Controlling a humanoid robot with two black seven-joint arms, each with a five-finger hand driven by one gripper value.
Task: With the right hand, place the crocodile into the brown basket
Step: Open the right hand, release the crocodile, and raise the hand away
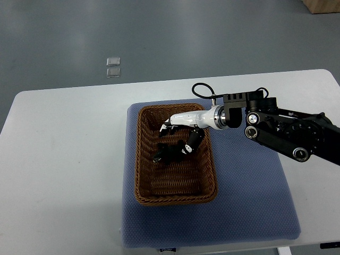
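On top of the grey floor (64,32) stands a big white table (64,159), and it fills most of the view. Over the middle of the table lies a blue mat (249,202), soft looking and almost square. On the left part of the mat sits the brown basket (141,159), woven, with tall sides and a flat bottom. From the right edge comes the right arm (287,133), black and chunky, with a black cable looping above its wrist. At the end of it is the right hand (178,139), white on the back with black fingers (192,142), and it reaches over the basket's top right rim and down inside. Those fingers are bent downward and partly spread over the bottom of the basket. A small dark shape lies right under them near the middle of the basket, but I cannot tell if it is the crocodile or just fingertips, so I cannot tell if the hand has hold of anything. Far off on the floor, past the table's back edge, are two tiny clear squares (113,67), one just behind the other.
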